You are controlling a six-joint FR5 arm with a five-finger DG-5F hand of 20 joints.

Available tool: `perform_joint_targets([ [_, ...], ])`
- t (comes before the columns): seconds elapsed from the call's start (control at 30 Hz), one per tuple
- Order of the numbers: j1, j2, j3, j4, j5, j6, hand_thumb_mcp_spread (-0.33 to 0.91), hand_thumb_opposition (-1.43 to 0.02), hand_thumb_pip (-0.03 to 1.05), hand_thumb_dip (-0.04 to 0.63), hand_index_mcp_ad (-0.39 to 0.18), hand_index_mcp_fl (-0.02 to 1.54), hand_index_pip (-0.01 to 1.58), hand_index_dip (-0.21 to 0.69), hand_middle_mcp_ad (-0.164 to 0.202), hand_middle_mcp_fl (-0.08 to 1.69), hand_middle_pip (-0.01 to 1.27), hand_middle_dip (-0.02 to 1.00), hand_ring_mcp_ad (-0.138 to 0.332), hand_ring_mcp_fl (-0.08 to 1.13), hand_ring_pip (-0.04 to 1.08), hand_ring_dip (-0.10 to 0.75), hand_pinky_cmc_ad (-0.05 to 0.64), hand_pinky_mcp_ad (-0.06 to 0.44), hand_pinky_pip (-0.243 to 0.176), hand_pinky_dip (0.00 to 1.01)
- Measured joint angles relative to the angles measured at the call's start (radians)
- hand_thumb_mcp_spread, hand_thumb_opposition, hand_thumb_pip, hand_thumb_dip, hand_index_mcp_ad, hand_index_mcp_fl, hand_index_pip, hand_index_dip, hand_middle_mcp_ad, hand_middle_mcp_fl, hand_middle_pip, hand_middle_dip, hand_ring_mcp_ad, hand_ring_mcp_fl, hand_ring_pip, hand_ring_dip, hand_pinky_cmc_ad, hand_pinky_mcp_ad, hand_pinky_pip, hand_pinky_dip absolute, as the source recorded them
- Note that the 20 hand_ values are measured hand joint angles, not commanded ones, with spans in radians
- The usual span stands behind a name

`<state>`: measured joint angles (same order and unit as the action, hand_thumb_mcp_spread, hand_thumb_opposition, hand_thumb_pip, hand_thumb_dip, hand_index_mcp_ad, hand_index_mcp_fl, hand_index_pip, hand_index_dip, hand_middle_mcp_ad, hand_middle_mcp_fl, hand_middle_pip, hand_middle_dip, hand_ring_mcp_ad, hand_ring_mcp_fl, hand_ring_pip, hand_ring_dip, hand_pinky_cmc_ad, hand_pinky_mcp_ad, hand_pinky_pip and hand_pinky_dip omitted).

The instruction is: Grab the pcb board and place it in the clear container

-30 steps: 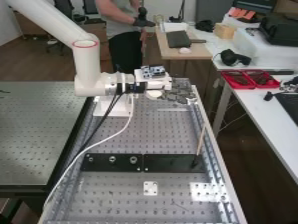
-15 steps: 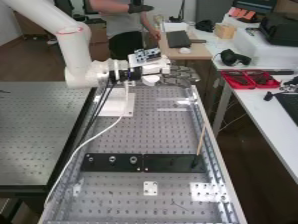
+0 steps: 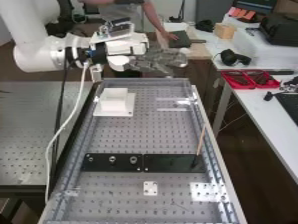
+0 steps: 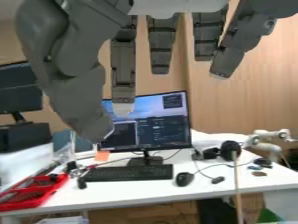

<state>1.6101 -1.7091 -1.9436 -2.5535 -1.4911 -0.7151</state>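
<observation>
While the fingers hang loose, the way down is hemmed in by rails and a stick

Raised beyond the far end of the bench, the hand is released, its fingers mostly straight and gripping nothing. Which piece is the pcb board cannot be told for certain; a small white plate lies flat towards the near end, and may be it. A see-through outline near the far right could be the clear container, also unsure.

The likeliest trouble is a poor pinch: something thin and flat gives the fingertips little edge, so they could skid or press into the perforated top. A transparent rim is easy to misjudge and clip. The wooden stick rises at a lean from the right end of the dark strip, and a low sweep might knock it. The white cable could snag the left edge.

Raised metal sides limit low approaches. Room opens between the white block and the strip; coming down from above looks safest.
</observation>
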Motion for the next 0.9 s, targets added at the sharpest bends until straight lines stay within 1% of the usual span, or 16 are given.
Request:
perform_joint_targets([
  [0.1, -0.019, 0.033, -0.015, -0.029, 0.024, -0.017, 0.40, -0.83, 0.67, 0.278, -0.122, 0.08, 1.35, 0.031, 0.059, 0.12, 0.12, 0.16, 0.244, 0.00, 0.09, 0.023, 0.330, 0.183, -0.061, 0.49],
  [0.23, -0.041, 0.077, -0.033, -0.055, 0.049, -0.023, 0.40, -0.83, 0.67, 0.278, -0.122, 0.09, 1.34, 0.028, 0.059, 0.12, 0.12, 0.16, 0.244, 0.00, 0.09, 0.023, 0.316, 0.183, -0.061, 0.49],
  [0.33, -0.054, 0.101, -0.043, -0.072, 0.060, -0.031, 0.40, -0.83, 0.67, 0.278, -0.122, 0.09, 1.34, 0.028, 0.059, 0.12, 0.12, 0.16, 0.244, 0.00, 0.09, 0.023, 0.318, 0.183, -0.061, 0.49],
  [0.63, -0.059, 0.129, -0.054, -0.073, 0.064, -0.053, 0.40, -0.83, 0.67, 0.278, -0.122, 0.10, 1.34, 0.028, 0.059, 0.12, 0.12, 0.16, 0.244, 0.00, 0.09, 0.024, 0.314, 0.180, -0.061, 0.49],
  [0.9, -0.059, 0.122, -0.054, -0.075, 0.066, -0.030, 0.40, -0.83, 0.67, 0.278, -0.122, 0.11, 1.33, 0.028, 0.059, 0.12, 0.12, 0.16, 0.244, 0.00, 0.09, 0.024, 0.316, 0.183, -0.061, 0.49],
])
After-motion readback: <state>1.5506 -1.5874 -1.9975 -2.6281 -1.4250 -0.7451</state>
